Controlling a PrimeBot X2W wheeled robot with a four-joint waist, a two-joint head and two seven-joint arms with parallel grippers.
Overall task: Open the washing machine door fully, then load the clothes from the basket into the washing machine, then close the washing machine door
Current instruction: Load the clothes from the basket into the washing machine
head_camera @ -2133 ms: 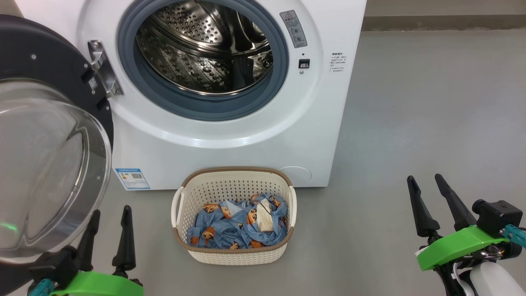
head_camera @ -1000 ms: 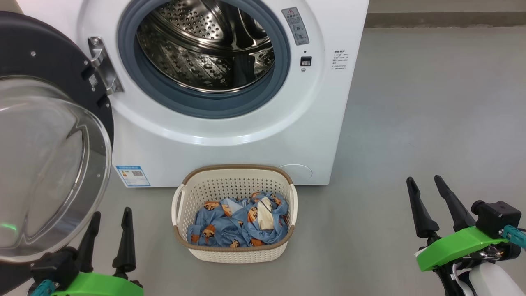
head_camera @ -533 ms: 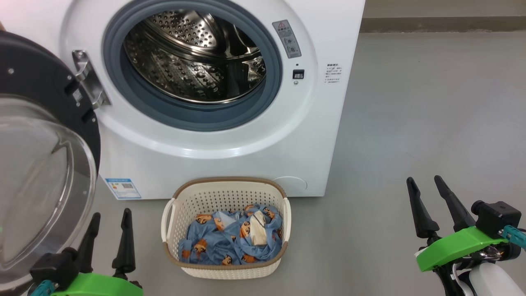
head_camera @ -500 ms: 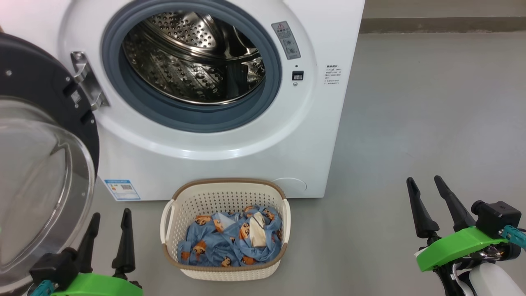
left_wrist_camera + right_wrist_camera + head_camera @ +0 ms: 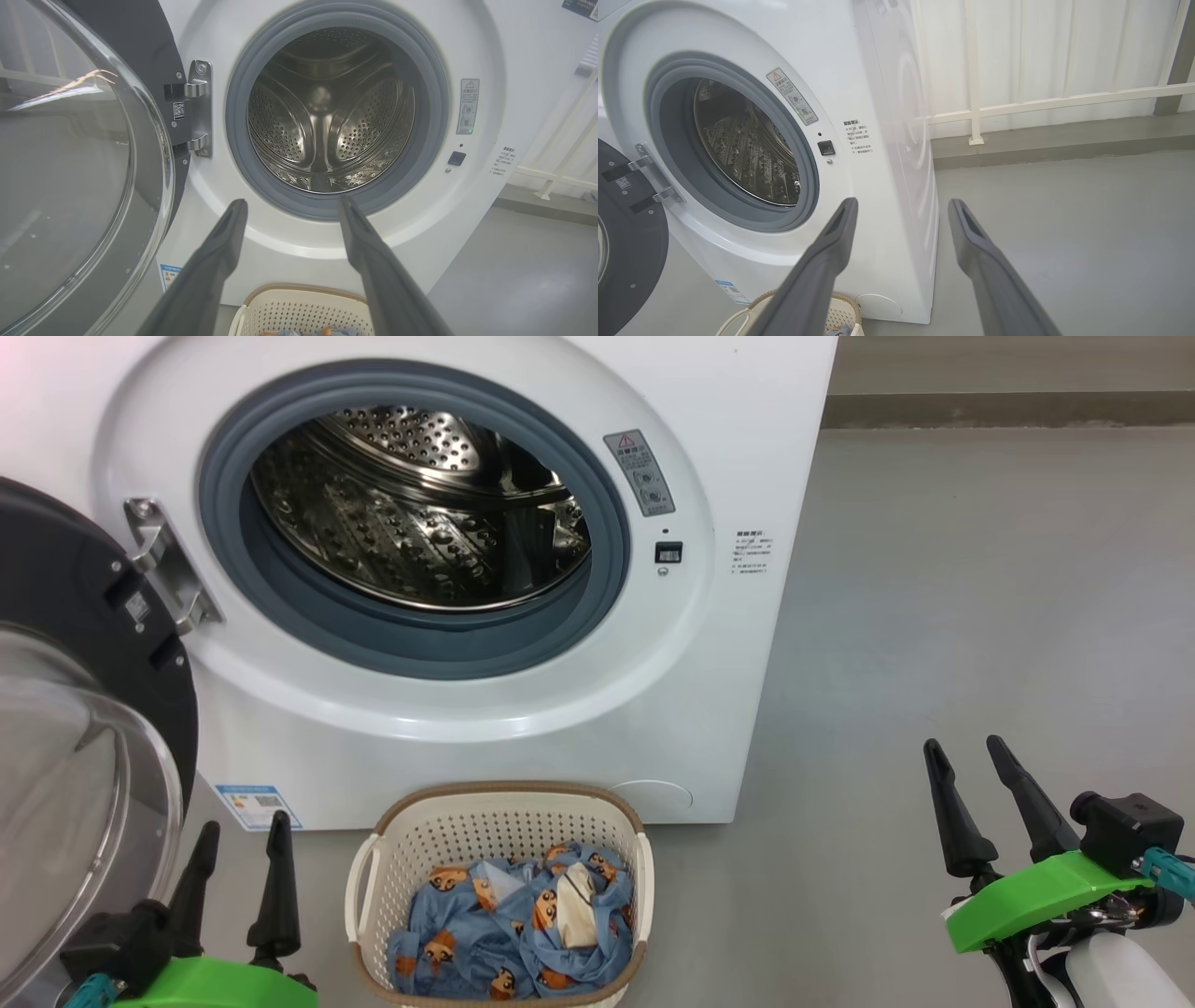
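Observation:
The white washing machine (image 5: 766, 448) (image 5: 467, 42) (image 5: 882, 93) stands in front of me with its steel drum (image 5: 411, 513) (image 5: 327, 112) bare. Its door (image 5: 75, 728) (image 5: 70, 163) (image 5: 626, 233) is swung wide to the left, glass bowl facing me. On the floor before the machine sits the cream basket (image 5: 504, 821) (image 5: 299, 312) (image 5: 840, 317) holding the blue bear-print clothes (image 5: 513, 924). My left gripper (image 5: 241, 826) (image 5: 289, 205) is open at the lower left, beside the basket. My right gripper (image 5: 963, 747) (image 5: 901, 205) is open at the lower right, over bare floor.
Grey floor (image 5: 980, 597) stretches right of the machine. A white railing (image 5: 1041, 100) and a low kerb (image 5: 1008, 406) run along the wall behind. A blue label sticker (image 5: 257, 805) marks the machine's lower left corner.
The whole head view has shifted: the machine and basket now sit lower and further left in it, so the camera moved. Both grippers keep their places and stay open.

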